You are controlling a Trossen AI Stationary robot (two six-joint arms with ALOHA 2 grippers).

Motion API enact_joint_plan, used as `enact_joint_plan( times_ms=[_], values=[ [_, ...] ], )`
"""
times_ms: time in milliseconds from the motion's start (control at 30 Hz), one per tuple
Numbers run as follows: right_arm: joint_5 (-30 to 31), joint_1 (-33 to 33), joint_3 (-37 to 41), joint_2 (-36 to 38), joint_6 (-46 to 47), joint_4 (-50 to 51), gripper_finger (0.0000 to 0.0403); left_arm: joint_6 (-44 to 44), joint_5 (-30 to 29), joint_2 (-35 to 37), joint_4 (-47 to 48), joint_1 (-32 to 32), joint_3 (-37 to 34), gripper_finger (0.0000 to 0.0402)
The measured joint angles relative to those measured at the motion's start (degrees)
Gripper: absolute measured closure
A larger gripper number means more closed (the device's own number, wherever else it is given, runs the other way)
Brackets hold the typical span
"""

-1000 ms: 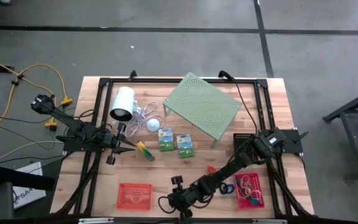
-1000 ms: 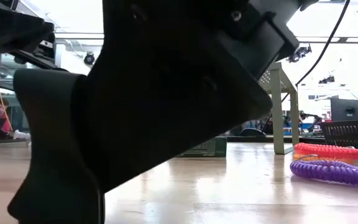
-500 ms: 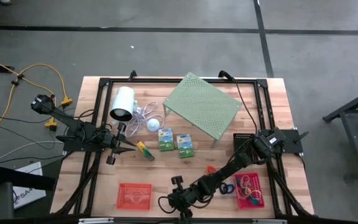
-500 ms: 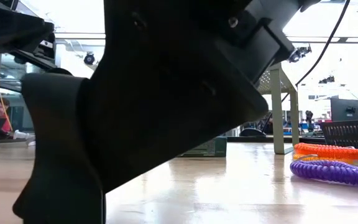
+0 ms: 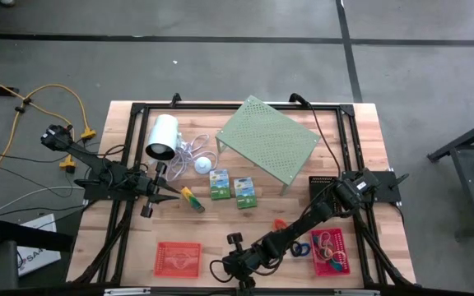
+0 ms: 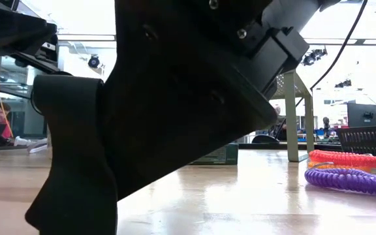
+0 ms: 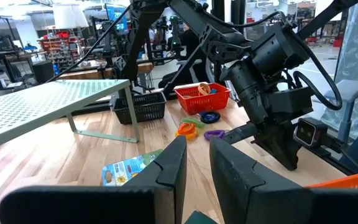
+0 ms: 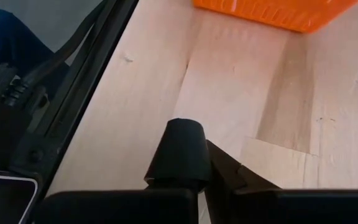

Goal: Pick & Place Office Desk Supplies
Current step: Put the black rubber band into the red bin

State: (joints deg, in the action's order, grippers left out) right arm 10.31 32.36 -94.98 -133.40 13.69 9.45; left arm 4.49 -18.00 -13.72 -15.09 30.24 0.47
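Observation:
My right gripper (image 5: pixel 225 267) (image 8: pixel 207 163) is shut just above the wood near the table's front edge, right of the red mesh basket (image 5: pixel 177 257) (image 8: pixel 272 12); I see nothing between its fingers. My left gripper (image 5: pixel 174 197) (image 7: pixel 196 167) waits level at the left with a narrow gap between its fingers, next to the yellow-green marker (image 5: pixel 192 199). Two green-white boxes (image 5: pixel 219 184) (image 5: pixel 246 191) lie mid-table. The pink basket (image 5: pixel 329 251) holds rubber bands, and the black basket (image 5: pixel 323 182) stands behind it.
Coiled loops, orange (image 6: pixel 344 158) and purple (image 6: pixel 344 179), lie on the wood, the orange one behind my right arm, the purple one between the arm and the pink basket. The pale green perforated shelf (image 5: pixel 266 140) stands at the back, and a white cylinder (image 5: pixel 161 137) with its cord lies at the back left.
My right gripper has shut: in the low view its one finger has drawn in toward the other. The arm itself has stayed in place.

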Motion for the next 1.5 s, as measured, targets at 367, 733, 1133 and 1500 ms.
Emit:
enact_joint_plan(
  times_ms=[367,733,1133,1500],
  values=[
    [0.90,-0.17,-0.02,4.95,-0.46,4.64,0.0400,0.00,-0.01,0.00,0.00,-0.01,0.00,0.0337],
    [9.47,0.91,-0.04,9.88,-0.44,6.23,0.0400,0.00,0.01,0.00,-0.36,-0.01,0.00,0.0337],
    [18.46,3.55,0.00,11.14,21.05,19.12,0.0400,0.00,-0.01,0.00,-0.39,-0.02,0.00,0.0337],
    [23.26,10.35,0.00,13.46,50.75,41.57,0.0400,0.00,0.00,0.00,-0.39,-0.02,0.00,0.0337]
  ],
)
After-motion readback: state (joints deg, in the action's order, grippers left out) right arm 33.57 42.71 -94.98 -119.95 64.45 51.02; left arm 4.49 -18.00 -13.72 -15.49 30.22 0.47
